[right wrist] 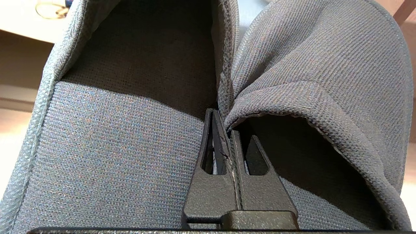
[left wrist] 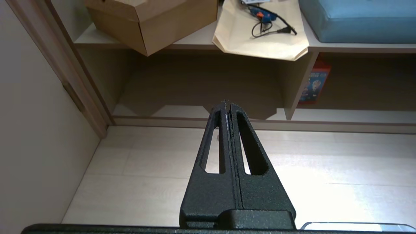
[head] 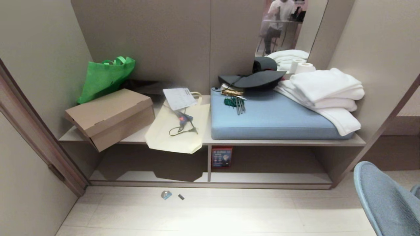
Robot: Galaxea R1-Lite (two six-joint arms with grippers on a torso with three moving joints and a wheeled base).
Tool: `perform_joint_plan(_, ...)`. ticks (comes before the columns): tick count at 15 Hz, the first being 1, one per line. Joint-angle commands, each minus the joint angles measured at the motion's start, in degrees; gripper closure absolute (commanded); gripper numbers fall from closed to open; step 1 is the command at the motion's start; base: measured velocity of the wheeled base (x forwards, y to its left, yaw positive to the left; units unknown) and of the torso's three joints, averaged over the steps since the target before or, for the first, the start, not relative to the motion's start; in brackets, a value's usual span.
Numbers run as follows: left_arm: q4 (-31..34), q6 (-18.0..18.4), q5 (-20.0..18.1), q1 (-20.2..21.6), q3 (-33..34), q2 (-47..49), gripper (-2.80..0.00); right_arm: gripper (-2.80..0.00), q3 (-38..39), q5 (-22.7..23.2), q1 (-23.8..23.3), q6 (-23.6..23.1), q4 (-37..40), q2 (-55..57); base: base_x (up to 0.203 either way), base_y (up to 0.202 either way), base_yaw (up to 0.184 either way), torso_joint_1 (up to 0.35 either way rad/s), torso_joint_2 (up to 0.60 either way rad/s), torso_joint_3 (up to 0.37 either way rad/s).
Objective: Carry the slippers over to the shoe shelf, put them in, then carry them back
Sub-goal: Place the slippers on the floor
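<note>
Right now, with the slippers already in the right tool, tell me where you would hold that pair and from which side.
Keep the hold the right tool has: shut on the two inner edges of the slippers, pinched together where they meet. Come from the open heel side; they are backless, so the tool reaches those thin fabric edges, and one pinch carries both.

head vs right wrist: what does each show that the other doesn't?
Head view only: the whole bench with the cardboard box, green bag, cream tote, blue cushion, dark hat, white towels, and the shoe shelf below, its two cubbies holding no slippers. Right wrist only: the right gripper shut on the inner edges of the slippers, pinched together side by side. Shared: the slippers, only just; a grey-blue toe shows at the head view's lower right corner.
</note>
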Motion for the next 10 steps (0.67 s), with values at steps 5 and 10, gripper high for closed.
perform_joint_plan(5, 0.0, -0.1, 0.1, 0.0, 0.0, 0.0, 0.0, 0.0, 0.0, 0.0, 0.0, -0.7, 0.0, 0.1, 0.0, 0.0, 0.0, 0.002, 0.0, 0.204)
perform_joint_plan(10, 0.0, -0.1, 0.1, 0.1, 0.0, 0.0, 0.0, 0.0, 0.0, -0.2, 0.1, 1.6, 0.1, 0.1, 0.0, 0.0, 0.0, 0.003, 0.0, 0.206)
